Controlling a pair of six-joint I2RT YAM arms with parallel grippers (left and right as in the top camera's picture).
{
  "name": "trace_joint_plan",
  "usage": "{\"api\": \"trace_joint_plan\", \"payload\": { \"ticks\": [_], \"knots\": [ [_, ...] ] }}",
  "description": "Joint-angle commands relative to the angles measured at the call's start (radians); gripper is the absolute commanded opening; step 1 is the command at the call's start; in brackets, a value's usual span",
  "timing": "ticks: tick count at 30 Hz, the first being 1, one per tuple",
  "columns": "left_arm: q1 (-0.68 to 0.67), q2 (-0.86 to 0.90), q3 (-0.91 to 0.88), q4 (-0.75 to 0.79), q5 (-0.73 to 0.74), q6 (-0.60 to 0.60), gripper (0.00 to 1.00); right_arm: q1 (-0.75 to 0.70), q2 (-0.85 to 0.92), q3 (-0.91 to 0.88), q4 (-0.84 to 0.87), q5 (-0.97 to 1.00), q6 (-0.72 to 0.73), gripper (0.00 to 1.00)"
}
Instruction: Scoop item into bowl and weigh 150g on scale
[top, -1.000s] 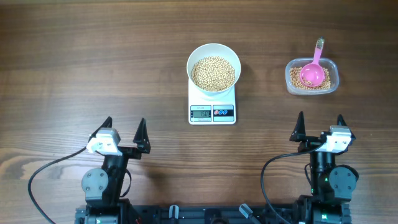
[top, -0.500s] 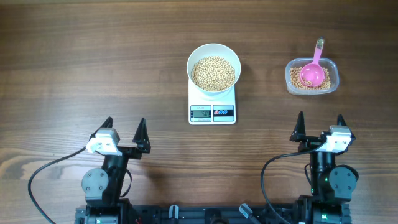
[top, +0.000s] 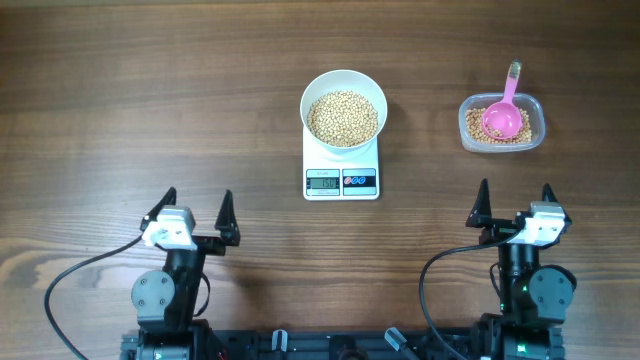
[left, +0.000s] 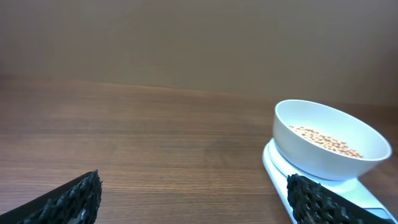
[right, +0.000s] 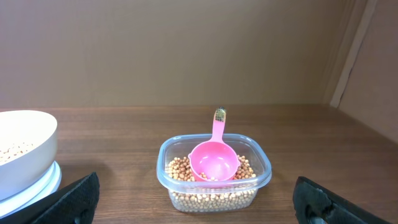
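Note:
The white bowl (top: 343, 107) stands on the white scale (top: 341, 178) at the table's middle and holds a heap of beige beans (top: 343, 117). The left wrist view shows the bowl (left: 329, 140) and scale (left: 283, 174) to the right. More beans (top: 500, 135) lie in a clear tub (top: 502, 124) at the right, with a pink scoop (top: 504, 118) resting in it; the right wrist view has the tub (right: 213, 177) and scoop (right: 214, 160) straight ahead. My left gripper (top: 195, 214) and right gripper (top: 513, 207) both stand open and empty near the front edge, well short of everything.
Bare wooden table surrounds the scale and tub. Both arm bases (top: 165, 295) (top: 530, 290) and their cables (top: 70, 280) sit at the front edge. A brown wall closes the far side in both wrist views.
The left gripper has shifted very slightly; nothing else has moved.

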Motion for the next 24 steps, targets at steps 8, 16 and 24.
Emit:
{"api": "trace_joint_plan", "payload": {
  "ticks": [8,16,24],
  "knots": [
    [-0.004,-0.006,-0.005,-0.012,-0.066,0.103,1.00,0.006,-0.013,-0.003,0.002,-0.002,-0.018,1.00],
    [-0.004,-0.006,-0.005,-0.013,-0.070,0.105,1.00,0.006,-0.013,-0.003,0.002,-0.002,-0.018,1.00],
    [-0.004,-0.006,-0.005,-0.011,-0.069,0.105,1.00,0.006,-0.013,-0.003,0.002,-0.002,-0.017,1.00]
  ]
}}
